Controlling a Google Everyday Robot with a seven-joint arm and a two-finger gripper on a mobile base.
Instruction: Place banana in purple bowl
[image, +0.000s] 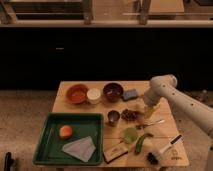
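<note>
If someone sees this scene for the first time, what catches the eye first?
The green tray at the front left of the table, with an orange fruit inside, stands out most. The white arm reaches in from the right, its gripper over the table's right side, right of the purple bowl.

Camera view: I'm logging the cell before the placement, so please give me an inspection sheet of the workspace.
Surface: wooden table, crowded.
Job's things: banana at the gripper, right side; purple bowl at the back, no banana inside.
Clutter: orange bowl, white cup, blue sponge, metal cup, green tray holding an orange and a cloth, brush.
Gripper: gripper low over the table's right side, by the banana.
Cables: nothing seen.
Surroundings: dark wall behind, speckled floor.
</note>
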